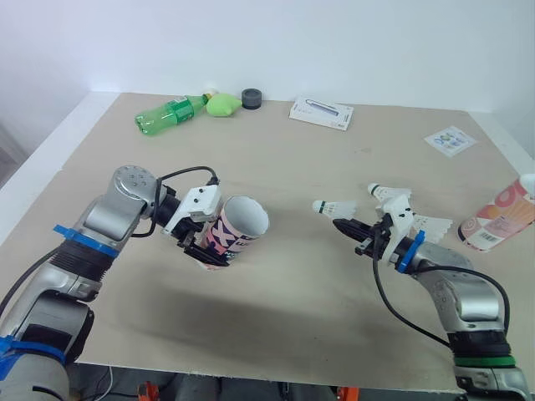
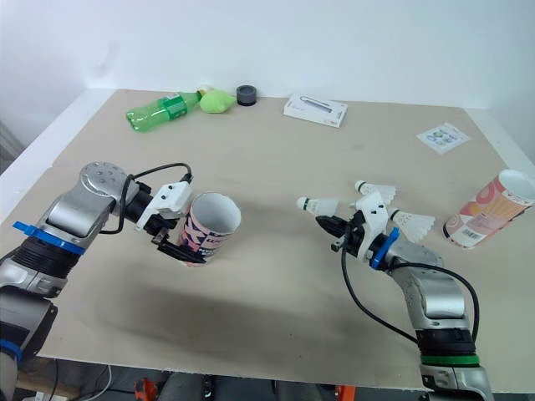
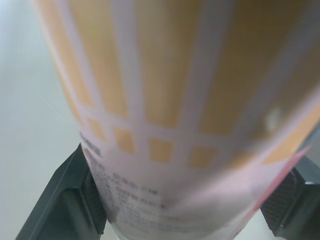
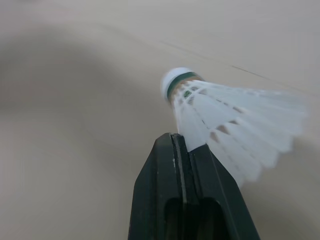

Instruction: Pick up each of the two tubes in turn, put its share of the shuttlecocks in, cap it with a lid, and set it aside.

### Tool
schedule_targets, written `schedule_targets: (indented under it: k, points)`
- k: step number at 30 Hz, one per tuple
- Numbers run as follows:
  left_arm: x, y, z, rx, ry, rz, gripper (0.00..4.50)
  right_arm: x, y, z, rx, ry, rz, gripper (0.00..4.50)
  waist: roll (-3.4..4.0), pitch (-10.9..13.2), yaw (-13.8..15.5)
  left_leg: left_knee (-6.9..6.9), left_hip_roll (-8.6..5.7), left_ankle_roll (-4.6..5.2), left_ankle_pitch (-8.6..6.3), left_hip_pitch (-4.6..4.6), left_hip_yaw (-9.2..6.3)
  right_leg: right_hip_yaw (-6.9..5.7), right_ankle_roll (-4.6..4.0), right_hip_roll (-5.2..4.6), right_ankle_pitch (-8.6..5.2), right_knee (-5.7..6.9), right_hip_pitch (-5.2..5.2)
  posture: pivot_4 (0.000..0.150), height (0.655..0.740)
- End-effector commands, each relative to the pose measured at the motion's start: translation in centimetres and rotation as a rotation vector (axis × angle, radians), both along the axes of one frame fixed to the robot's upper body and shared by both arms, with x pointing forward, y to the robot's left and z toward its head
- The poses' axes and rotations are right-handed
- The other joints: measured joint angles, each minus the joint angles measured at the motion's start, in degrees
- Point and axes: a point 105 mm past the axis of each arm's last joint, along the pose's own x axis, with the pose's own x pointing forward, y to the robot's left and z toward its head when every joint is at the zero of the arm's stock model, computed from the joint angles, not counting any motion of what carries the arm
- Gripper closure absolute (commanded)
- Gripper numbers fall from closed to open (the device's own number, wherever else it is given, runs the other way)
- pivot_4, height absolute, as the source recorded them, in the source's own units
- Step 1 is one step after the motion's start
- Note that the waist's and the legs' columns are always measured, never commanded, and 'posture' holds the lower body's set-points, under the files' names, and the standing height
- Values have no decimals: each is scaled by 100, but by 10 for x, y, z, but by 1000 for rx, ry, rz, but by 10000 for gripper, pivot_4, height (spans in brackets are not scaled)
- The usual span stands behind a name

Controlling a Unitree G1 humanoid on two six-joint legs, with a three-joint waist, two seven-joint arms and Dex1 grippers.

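Early going, I'd say — the left gripper (image 1: pixel 209 253) clamps the patterned tube (image 1: pixel 238 225), mouth tipped toward the right gripper (image 1: pixel 343 223), which pinches one shuttlecock (image 1: pixel 328 206) by its feathers, well short of that mouth — two more shuttlecocks (image 1: pixel 389 193) and the uncapped second tube (image 1: pixel 501 215) are beyond it.

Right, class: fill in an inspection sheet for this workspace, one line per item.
Surface: beige table, flat.
Job's things: open tube held tilted; second tube standing at the right edge; one shuttlecock gripped; loose shuttlecocks beside the right arm.
Clutter: green bottle, green lump, dark round piece, white box, printed card towards the far side.
Grippers: left gripper shut on open tube; right gripper shut on shuttlecock.
Cables: left arm's black cable; right arm's black cable.
Surroundings: white wall behind.
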Motion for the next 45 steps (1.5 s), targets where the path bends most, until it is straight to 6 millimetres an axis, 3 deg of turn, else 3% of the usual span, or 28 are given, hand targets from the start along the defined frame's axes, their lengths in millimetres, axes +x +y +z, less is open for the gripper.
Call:
schedule_targets:
  k: [1, 5, 10, 21, 27, 28, 30, 36, 37, 41, 45]
  points:
    - [1, -4, 4, 12, -29, -43, 11411, -37, 16, 55, -73, -181, 179, 44706, 1, 1, 9, 2, 0, 0, 0, -3, -1, -1, 1, -1, 0, 0, -2, 1500, 7294]
    - [2, -15, 1, 14, -24, -79, 11411, -64, 25, 81, -202, -265, 269, 44706, 2, -1, 14, 7, 0, 0, 0, -4, -5, -6, 16, -1, -7, 0, 1, 1500, 7294]
    - [5, -24, -4, 25, -30, -108, 11411, -78, 37, 95, -338, -324, 335, 44706, 2, -3, 38, 15, -3, 1, 2, -1, -8, -9, 20, -6, -5, 0, 9, 1500, 7294]
    - [10, -38, -2, 16, -24, -135, 11411, -78, 72, 108, -450, -424, 497, 44706, 3, -4, 135, 35, -21, 11, 8, -10, -1, 0, 22, -28, -5, -3, 12, 1500, 7294]
    - [10, -38, -1, 16, -20, -131, 11411, -73, 91, 101, -493, -422, 584, 44706, 4, -4, 140, 33, -22, 11, 8, -11, -3, -5, 27, -29, -5, -3, 10, 1500, 7294]
    - [10, -39, -1, 15, -19, -131, 11411, -70, 94, 101, -487, -418, 587, 38501, 4, -4, 139, 32, -22, 11, 8, -12, -3, -5, 26, -29, -5, -3, 9, 1500, 7294]
    - [9, -40, -1, 13, -18, -133, 11411, -65, 95, 101, -498, -415, 583, 31938, 4, -4, 141, 33, -21, 11, 8, -12, -3, -6, 25, -29, -3, -3, 7, 1500, 7294]
    - [6, -45, -1, 6, -7, -144, 11411, -62, 90, 104, -489, -420, 552, 3321, 4, -4, 149, 28, -30, 12, 7, -21, -6, -11, 21, -39, 4, -3, 4, 1500, 7294]
    - [6, -46, -2, 8, -6, -147, 11411, -65, 85, 108, -463, -414, 548, 1563, 4, -4, 151, 27, -30, 12, 7, -21, -8, -15, 19, -39, 4, -3, 4, 1500, 7294]
    - [6, -49, -5, 13, -2, -154, 11411, -70, 60, 120, -378, -392, 476, 1563, 4, -5, 168, 28, -41, 12, 7, -30, -19, -27, 12, -51, 6, -3, 6, 1500, 7294]
    - [7, -53, -7, 14, 4, -157, 11411, -63, 4, 114, -365, -312, 221, 1563, 2, -7, 224, 37, -58, 12, 7, -34, -39, -50, 17, -69, 0, -6, 20, 1500, 7294]
